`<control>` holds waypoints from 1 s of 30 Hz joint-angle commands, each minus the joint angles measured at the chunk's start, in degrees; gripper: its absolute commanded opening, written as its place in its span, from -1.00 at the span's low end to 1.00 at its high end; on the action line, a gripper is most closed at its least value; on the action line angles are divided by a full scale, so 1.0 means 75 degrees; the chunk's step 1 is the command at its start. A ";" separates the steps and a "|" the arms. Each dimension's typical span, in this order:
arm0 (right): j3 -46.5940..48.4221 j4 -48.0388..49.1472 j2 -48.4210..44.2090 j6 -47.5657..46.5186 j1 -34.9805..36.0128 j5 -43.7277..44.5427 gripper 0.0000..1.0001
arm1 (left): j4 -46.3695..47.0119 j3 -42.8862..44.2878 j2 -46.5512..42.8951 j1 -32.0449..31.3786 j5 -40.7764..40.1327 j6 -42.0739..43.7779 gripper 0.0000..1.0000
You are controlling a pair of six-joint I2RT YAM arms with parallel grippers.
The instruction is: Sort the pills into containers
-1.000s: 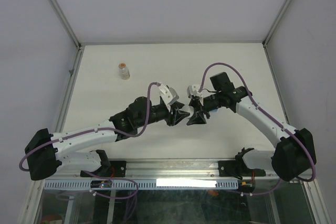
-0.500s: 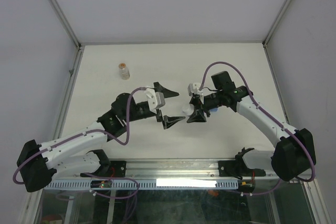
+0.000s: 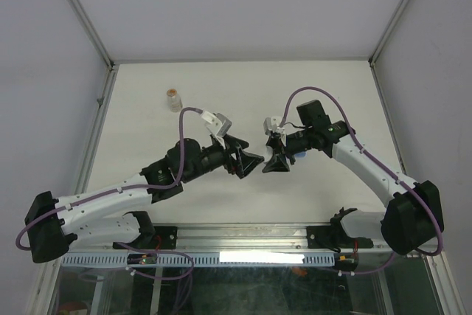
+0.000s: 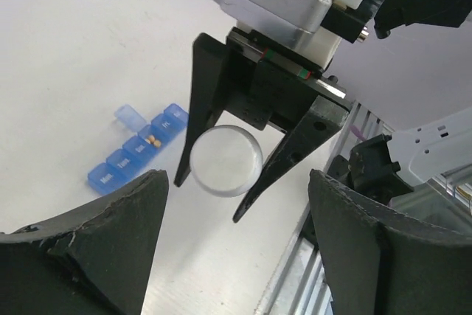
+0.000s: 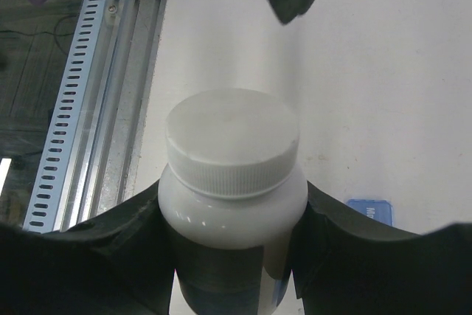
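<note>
**A:** what's the right gripper (image 5: 232,215) up to?

**B:** it's pinching a white bottle (image 5: 232,154) by the body, cap on. The left gripper (image 3: 248,160) is spread wide, facing that cap, not touching it.

**A:** and the containers (image 4: 140,145)?

**B:** blue strip, flat on the table (image 3: 332,94), near the white bottle, off to one side. One lid's up, tan pills (image 4: 153,139) in one cell. A small clear bottle (image 3: 173,99) stands well apart from the white one.

The left gripper (image 3: 248,162) has swung back toward the white bottle (image 5: 232,154).
</note>
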 commanded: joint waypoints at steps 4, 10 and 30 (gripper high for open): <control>0.0346 0.0264 -0.0106 0.0025 -0.0020 -0.0071 -1.00 | -0.1070 0.1359 0.0972 -0.0529 -0.1218 -0.0312 0.43; 0.0332 0.0260 -0.0116 0.0023 -0.0017 -0.0097 -1.00 | -0.1284 0.1688 0.1330 -0.0532 -0.1263 -0.0228 0.27; 0.0347 0.0248 -0.0156 0.0035 -0.0017 -0.0126 -1.00 | -0.0094 0.0923 0.1165 -0.0179 0.2467 0.3647 -0.58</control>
